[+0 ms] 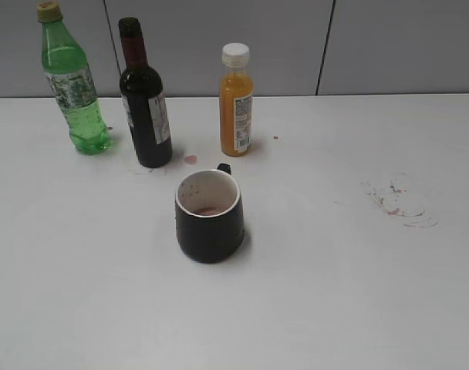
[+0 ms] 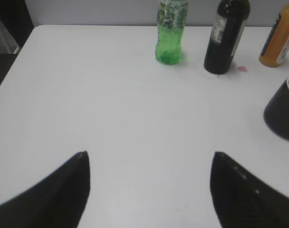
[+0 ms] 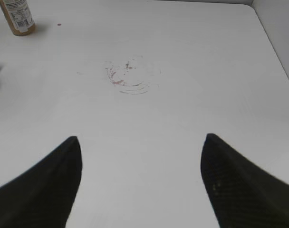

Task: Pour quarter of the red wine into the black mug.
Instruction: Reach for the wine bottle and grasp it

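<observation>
The red wine bottle [image 1: 144,100], dark glass with a white label, stands upright at the back of the white table; it also shows in the left wrist view [image 2: 225,38]. The black mug [image 1: 210,216] stands in front of it, with a reddish trace at the bottom of its white inside; its edge shows in the left wrist view [image 2: 283,111]. My left gripper [image 2: 149,154] is open and empty above bare table, well short of the bottles. My right gripper [image 3: 141,138] is open and empty over the right side. Neither gripper shows in the exterior view.
A green plastic bottle [image 1: 71,81] stands left of the wine; it also shows in the left wrist view [image 2: 170,31]. An orange juice bottle [image 1: 236,100] with a white cap stands to the right. Dried red stains [image 1: 396,202] mark the table's right side, and a small red spot [image 1: 190,159] lies by the wine.
</observation>
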Robot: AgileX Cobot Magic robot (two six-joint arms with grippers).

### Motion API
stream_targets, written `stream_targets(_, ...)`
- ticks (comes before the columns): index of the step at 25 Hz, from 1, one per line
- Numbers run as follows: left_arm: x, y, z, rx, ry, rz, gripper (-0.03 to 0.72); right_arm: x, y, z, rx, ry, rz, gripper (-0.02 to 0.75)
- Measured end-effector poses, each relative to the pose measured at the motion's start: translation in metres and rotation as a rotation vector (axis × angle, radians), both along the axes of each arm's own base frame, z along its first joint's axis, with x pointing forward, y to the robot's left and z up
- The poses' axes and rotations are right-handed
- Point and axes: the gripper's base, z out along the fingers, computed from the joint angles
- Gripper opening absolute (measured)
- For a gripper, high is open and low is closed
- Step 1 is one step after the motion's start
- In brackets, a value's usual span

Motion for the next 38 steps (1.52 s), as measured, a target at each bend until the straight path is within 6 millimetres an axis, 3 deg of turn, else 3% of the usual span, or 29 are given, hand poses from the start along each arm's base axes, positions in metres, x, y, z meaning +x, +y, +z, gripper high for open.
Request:
stream_targets(11, 0.000, 0.000, 0.001, -0.005, -0.009, -0.003, 0.618, 0.000, 0.000, 0.000, 0.000, 0.000, 0.000, 0.588)
stream_targets(16, 0.004, 0.000, 0.016, -0.018, -0.140, 0.007, 0.637, 0.000, 0.000, 0.000, -0.001, 0.000, 0.000, 0.588)
stream_targets(25, 0.046, 0.002, 0.046, 0.014, -0.429, 0.042, 0.619, 0.000, 0.000, 0.000, -0.001, 0.000, 0.000, 0.587)
stream_targets(38, 0.133, 0.001, 0.026, -0.008, -0.479, 0.078, 0.602, 0.000, 0.000, 0.000, -0.001, 0.000, 0.000, 0.585)
